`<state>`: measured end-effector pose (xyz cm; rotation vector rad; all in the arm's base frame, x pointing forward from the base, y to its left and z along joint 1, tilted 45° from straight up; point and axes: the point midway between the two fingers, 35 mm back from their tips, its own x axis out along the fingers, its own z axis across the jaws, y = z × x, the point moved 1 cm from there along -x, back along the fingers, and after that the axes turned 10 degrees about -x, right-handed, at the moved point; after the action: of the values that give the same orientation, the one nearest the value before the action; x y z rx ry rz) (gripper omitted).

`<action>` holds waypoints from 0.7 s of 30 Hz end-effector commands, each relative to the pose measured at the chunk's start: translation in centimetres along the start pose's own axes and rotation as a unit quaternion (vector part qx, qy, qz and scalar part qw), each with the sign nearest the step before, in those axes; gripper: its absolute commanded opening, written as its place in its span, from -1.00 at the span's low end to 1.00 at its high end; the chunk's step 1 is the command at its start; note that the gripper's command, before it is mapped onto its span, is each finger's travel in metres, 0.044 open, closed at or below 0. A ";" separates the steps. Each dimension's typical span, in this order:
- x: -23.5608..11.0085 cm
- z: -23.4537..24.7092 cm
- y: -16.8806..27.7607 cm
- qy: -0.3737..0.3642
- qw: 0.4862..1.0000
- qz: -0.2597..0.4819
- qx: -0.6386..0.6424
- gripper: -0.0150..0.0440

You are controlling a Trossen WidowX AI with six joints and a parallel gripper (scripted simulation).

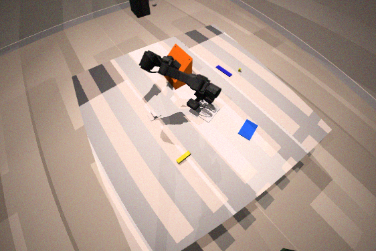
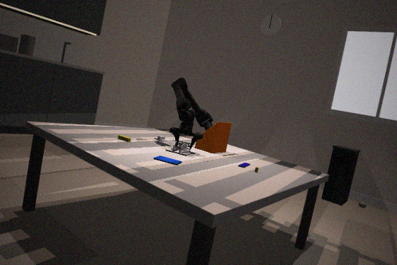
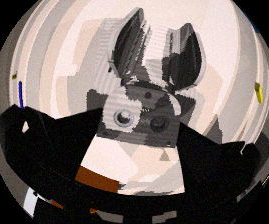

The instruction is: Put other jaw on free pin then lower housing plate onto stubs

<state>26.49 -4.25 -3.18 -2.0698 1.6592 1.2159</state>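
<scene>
My gripper [image 2: 184, 143] [image 3: 139, 119] is shut on the grey housing plate [image 3: 144, 131], whose edges lie between the two black fingers in the wrist view. Two round holes show in the plate. It is held low over the gear end of the jaws; whether it touches the stubs cannot be told. The left jaw [image 3: 130, 47] and the right jaw [image 3: 189, 57] point away from the plate, side by side with a gap between them. The plate and shadow hide the pins and most of the teeth, so I cannot tell whether they mesh.
An orange block [image 1: 183, 58] [image 2: 216, 140] stands behind the gripper. A blue plate [image 1: 247, 129] [image 2: 167, 160], a yellow bar [image 1: 183, 157] [image 2: 124, 138], a dark blue bar [image 1: 223, 71] [image 2: 244, 165] and a small yellow piece [image 1: 239, 69] [image 2: 256, 169] lie around. A small light stand [image 2: 161, 138] is beyond the jaws.
</scene>
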 end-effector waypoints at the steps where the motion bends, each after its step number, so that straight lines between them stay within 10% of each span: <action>1: 0.2 0.0 0.0 0.002 1.000 0.001 -0.003 0.70; 21: 0.5 0.0 0.1 0.002 1.000 0.001 -0.003 0.70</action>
<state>26.48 -4.54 -3.46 -2.0700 1.6600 1.2166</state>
